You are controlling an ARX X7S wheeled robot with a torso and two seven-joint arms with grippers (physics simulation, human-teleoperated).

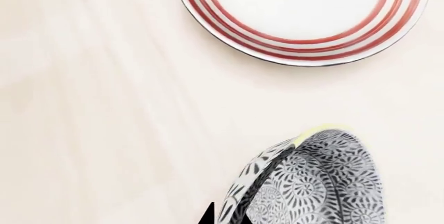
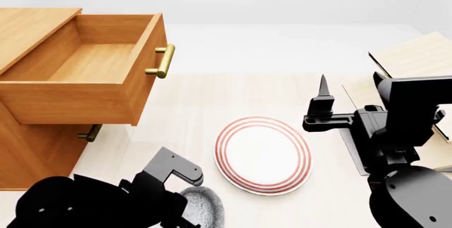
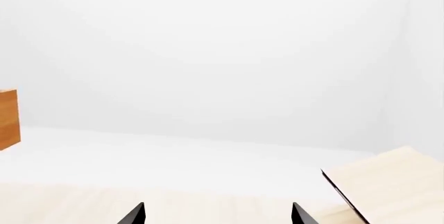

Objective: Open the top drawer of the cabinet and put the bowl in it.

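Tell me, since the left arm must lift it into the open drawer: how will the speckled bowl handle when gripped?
The bowl looks like stiff glazed ceramic, so it probably won't flex but may slip between the fingers. A fingertip of the left gripper shows at its rim; a thin rim hold could let it tilt. Its rounded wall suggests it could roll if dropped.

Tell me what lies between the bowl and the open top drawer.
Only bare tabletop: in the head view nothing stands between the bowl and the top drawer; the plate sits aside.
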